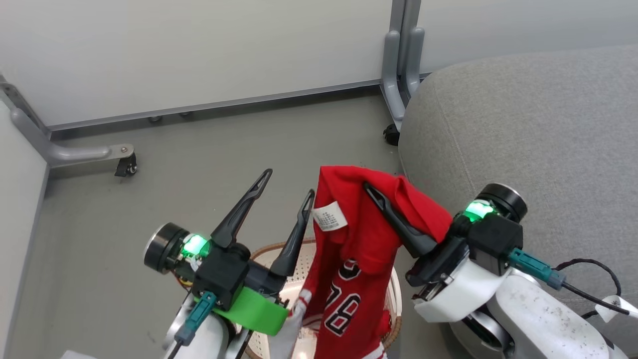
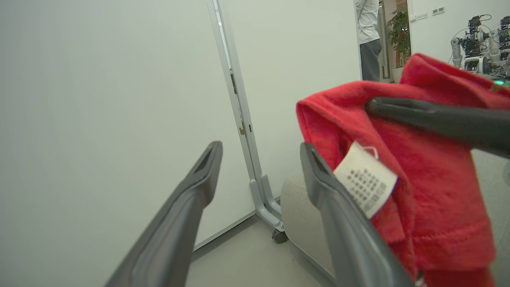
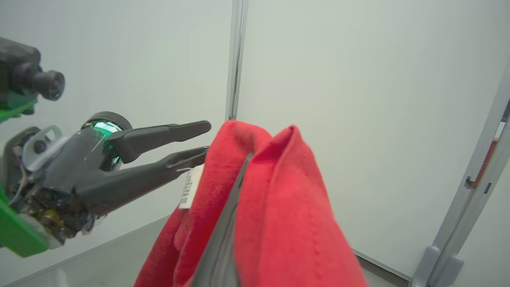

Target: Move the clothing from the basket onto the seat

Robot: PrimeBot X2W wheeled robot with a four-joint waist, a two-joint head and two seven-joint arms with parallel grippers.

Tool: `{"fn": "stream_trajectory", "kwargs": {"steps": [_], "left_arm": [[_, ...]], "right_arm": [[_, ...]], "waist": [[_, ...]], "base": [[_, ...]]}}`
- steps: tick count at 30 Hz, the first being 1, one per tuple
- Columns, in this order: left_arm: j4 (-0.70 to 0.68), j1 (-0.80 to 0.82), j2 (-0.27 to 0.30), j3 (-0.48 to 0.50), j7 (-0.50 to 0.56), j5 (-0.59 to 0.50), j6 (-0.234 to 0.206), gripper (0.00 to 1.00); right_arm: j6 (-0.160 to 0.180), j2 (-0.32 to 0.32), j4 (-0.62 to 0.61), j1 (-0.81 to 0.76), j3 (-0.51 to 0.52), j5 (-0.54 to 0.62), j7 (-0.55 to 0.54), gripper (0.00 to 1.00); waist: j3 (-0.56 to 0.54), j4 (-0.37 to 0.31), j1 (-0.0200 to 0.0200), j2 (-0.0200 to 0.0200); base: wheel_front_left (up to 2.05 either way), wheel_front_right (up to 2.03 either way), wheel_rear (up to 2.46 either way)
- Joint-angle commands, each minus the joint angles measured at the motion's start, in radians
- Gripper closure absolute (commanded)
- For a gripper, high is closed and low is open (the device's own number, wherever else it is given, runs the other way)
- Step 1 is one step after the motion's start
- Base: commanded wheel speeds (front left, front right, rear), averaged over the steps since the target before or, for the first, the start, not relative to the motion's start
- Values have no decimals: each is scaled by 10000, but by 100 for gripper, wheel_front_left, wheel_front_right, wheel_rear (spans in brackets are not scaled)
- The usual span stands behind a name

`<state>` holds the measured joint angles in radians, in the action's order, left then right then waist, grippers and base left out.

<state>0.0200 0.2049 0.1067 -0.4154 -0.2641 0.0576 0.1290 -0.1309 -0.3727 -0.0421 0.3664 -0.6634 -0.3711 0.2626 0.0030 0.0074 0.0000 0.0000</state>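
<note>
Right end effector (image 1: 373, 190) clenched on top fold of red garment (image 1: 359, 249). Garment hangs from it above basket (image 1: 261, 252); can't tell if lower end touches inside. Left end effector (image 1: 289, 183) released, empty, one finger just beside white care label (image 1: 329, 217).

Step, my guess: carry to seat (image 1: 523, 124), on robot's right.
- Lift until cloth clears rim.
- Swing over cushion, lower, then let go.
- Keep left arm clear.

Garment: bright red, soft, limp, black numbers outlined white. Likely sways.
</note>
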Motion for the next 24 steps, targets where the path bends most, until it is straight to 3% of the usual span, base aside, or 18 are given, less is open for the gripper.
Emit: {"fn": "stream_trajectory", "kwargs": {"steps": [1,21,24], "left_arm": [[111,-313,76,177,-4,-51,19,0],[1593,-2315,-231,2213,-4,186,-566,0],[1814,-2464,-369,2509,-4,381,-487,0]], "right_arm": [[3,19,-95,-181,227,125,34,100],[3,553,-587,-1517,3019,1571,34,100],[3,640,-611,-1664,3263,1668,34,100]], "waist": [[-62,103,0,0],[-327,819,0,0],[-329,887,0,0]], "base": [[0,0,0],[0,0,0],[0,0,0]]}}
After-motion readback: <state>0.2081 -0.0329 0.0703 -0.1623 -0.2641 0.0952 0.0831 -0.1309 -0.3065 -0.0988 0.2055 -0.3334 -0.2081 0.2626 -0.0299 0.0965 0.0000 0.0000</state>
